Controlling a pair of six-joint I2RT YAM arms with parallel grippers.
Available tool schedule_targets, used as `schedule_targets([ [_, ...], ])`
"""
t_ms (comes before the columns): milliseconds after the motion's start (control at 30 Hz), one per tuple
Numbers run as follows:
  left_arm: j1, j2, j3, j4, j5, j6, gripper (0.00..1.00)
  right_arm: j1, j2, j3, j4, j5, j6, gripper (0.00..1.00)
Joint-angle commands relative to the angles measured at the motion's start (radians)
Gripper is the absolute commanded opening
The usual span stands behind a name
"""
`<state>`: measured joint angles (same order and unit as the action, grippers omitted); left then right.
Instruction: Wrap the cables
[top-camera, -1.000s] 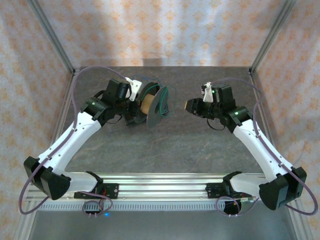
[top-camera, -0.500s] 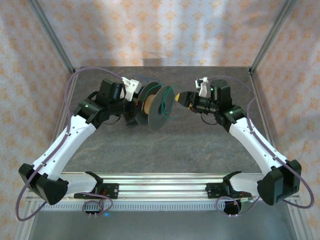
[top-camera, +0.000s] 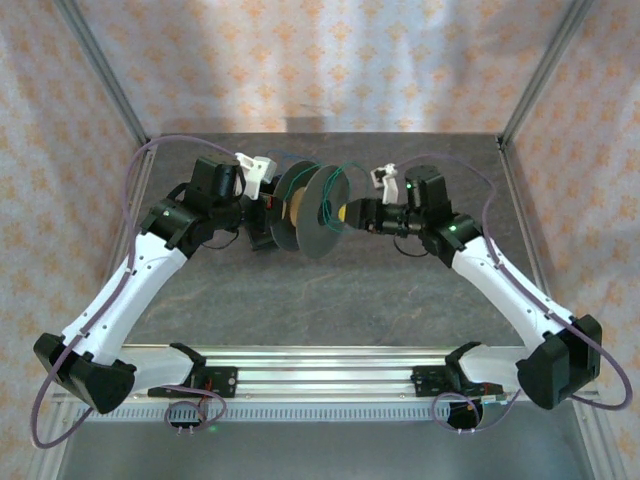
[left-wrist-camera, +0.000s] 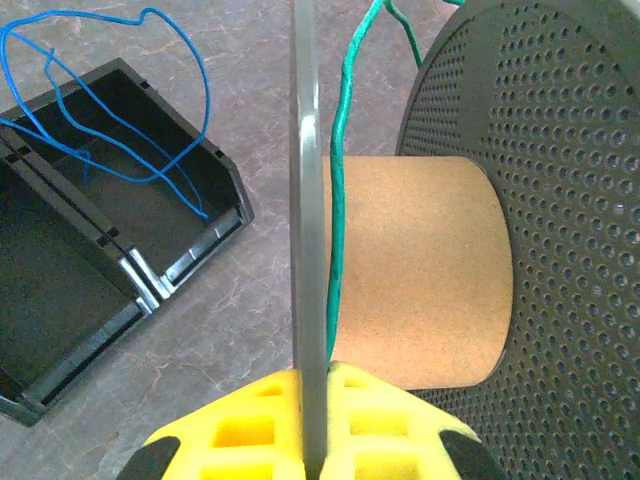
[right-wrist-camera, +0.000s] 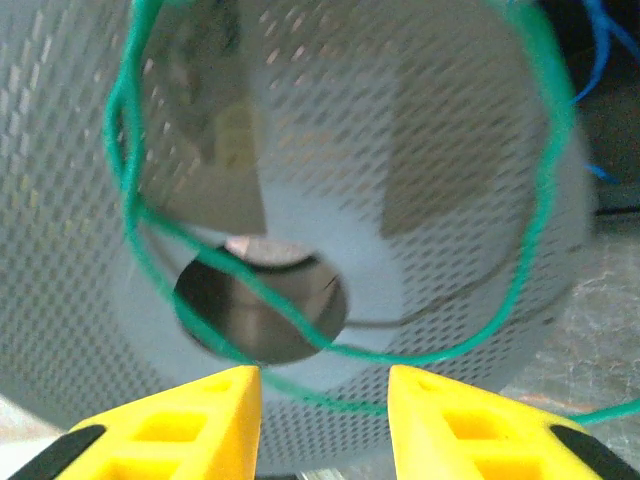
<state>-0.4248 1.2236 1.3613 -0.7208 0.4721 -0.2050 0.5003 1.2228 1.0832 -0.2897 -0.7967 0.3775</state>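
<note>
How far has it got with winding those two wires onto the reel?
Barely started. Done: a strand or so of the green cable lies against the cardboard core of the spool. In hand: the left jaws clamp the spool's flange, and the right jaws stand open facing loose green loops. Left: most of the green, and all of the blue cable, which lies looped over the black bin.
</note>
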Motion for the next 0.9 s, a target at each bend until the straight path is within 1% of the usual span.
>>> schedule_targets([
  [0, 0.006, -0.015, 0.047, 0.087, 0.041, -0.024, 0.00, 0.030, -0.029, 0.044, -0.009, 0.037, -0.120, 0.40],
  [100, 0.006, -0.014, 0.047, 0.085, 0.045, -0.024, 0.00, 0.057, -0.016, 0.061, 0.002, 0.107, -0.137, 0.41],
  [167, 0.006, -0.016, 0.047, 0.086, 0.047, -0.025, 0.00, 0.074, 0.017, 0.103, -0.025, 0.101, -0.175, 0.40],
  [333, 0.007, -0.011, 0.051, 0.080, 0.049, -0.025, 0.00, 0.115, 0.066, 0.149, -0.025, 0.102, -0.217, 0.38],
  [500, 0.007, -0.005, 0.056, 0.079, 0.056, -0.022, 0.00, 0.132, 0.090, 0.168, -0.047, 0.160, -0.244, 0.38],
  [600, 0.007, -0.003, 0.062, 0.075, 0.056, -0.019, 0.00, 0.135, 0.102, 0.182, -0.084, 0.210, -0.263, 0.35],
  [633, 0.008, -0.003, 0.062, 0.075, 0.057, -0.018, 0.00, 0.136, 0.108, 0.185, -0.094, 0.226, -0.269, 0.33],
  [733, 0.007, -0.004, 0.062, 0.077, 0.059, -0.019, 0.00, 0.138, 0.131, 0.194, -0.110, 0.242, -0.275, 0.23],
  [800, 0.008, 0.000, 0.064, 0.076, 0.052, -0.018, 0.00, 0.139, 0.145, 0.207, -0.135, 0.248, -0.283, 0.09],
  [833, 0.009, 0.001, 0.065, 0.075, 0.046, -0.020, 0.00, 0.140, 0.146, 0.213, -0.147, 0.255, -0.284, 0.05],
  [867, 0.010, 0.003, 0.068, 0.072, 0.039, -0.021, 0.00, 0.139, 0.142, 0.216, -0.158, 0.266, -0.287, 0.02],
])
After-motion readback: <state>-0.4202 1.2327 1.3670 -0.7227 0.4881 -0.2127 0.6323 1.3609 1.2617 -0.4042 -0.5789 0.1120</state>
